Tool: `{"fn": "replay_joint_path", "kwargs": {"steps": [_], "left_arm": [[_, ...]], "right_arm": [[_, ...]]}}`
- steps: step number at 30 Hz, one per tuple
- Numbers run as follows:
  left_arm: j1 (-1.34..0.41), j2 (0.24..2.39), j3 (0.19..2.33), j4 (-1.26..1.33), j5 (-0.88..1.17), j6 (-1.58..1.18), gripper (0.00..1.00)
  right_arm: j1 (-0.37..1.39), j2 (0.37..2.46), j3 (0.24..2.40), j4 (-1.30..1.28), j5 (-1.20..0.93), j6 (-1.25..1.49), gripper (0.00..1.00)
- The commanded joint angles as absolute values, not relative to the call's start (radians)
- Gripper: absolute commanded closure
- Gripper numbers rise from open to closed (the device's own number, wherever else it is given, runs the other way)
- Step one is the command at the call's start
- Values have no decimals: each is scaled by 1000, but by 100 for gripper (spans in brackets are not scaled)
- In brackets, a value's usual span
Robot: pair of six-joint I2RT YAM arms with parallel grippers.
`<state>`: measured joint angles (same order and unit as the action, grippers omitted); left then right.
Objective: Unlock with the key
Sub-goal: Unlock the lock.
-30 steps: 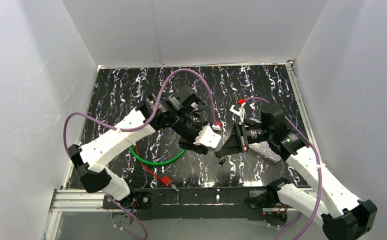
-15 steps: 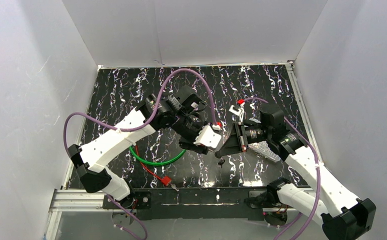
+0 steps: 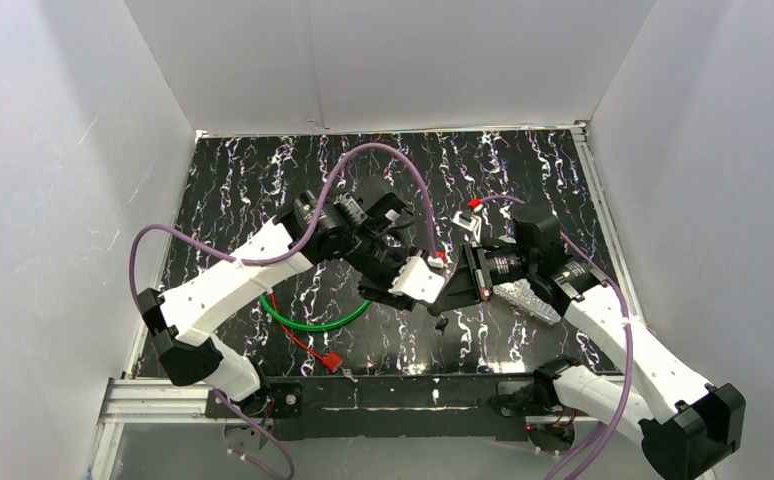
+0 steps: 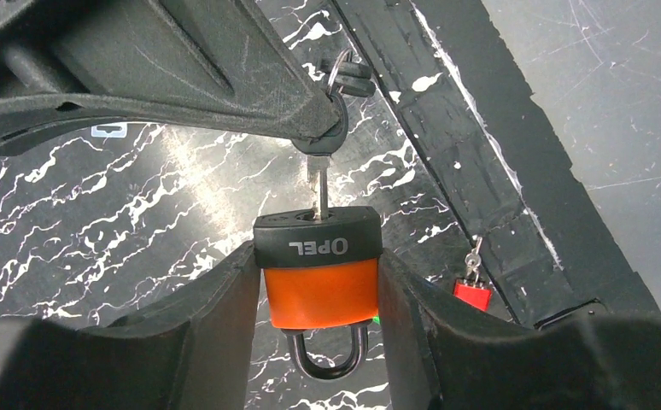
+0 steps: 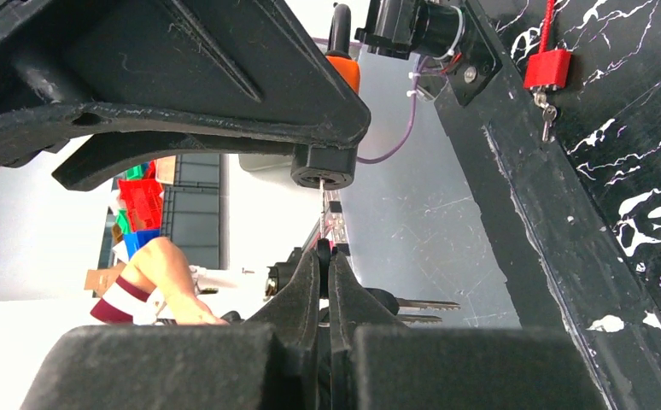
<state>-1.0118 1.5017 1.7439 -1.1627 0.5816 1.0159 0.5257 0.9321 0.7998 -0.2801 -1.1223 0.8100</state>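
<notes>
An orange padlock (image 4: 318,290) with a black cap is clamped between my left gripper's (image 4: 318,260) fingers, its dark shackle (image 4: 327,359) pointing back toward the wrist. A silver key (image 4: 318,190) stands in the keyhole on the cap. My right gripper (image 5: 323,254) is shut on the key's black head, and the blade runs into the lock's cap (image 5: 321,175). Spare keys (image 5: 425,305) hang from the ring beside the fingers. In the top view both grippers (image 3: 413,292) (image 3: 460,284) meet above the table's middle, hiding the lock.
A small red padlock (image 3: 331,362) with its key lies near the front edge, next to a green cable loop (image 3: 308,320). A silver flat object (image 3: 528,300) lies under the right arm. White walls enclose the black marbled table (image 3: 243,190).
The right arm has shifted left toward the left gripper, and the left gripper has edged right. Both grips are unchanged.
</notes>
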Motion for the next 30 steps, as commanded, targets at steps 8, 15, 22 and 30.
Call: {"fn": "replay_joint_path", "kwargs": {"steps": [8, 15, 22, 30], "left_arm": [[-1041, 1475, 1762, -1095, 591, 1019, 100], [-1061, 1484, 1766, -1070, 566, 1001, 100], [-1071, 1484, 1767, -1041, 546, 983, 100], [-1098, 1485, 1771, -948, 484, 911, 100]], "right_arm": [[556, 990, 827, -251, -1076, 812, 99], [573, 1041, 892, -304, -1008, 768, 99], [581, 1083, 929, -252, -979, 795, 99], [588, 1140, 980, -226, -926, 838, 99]]}}
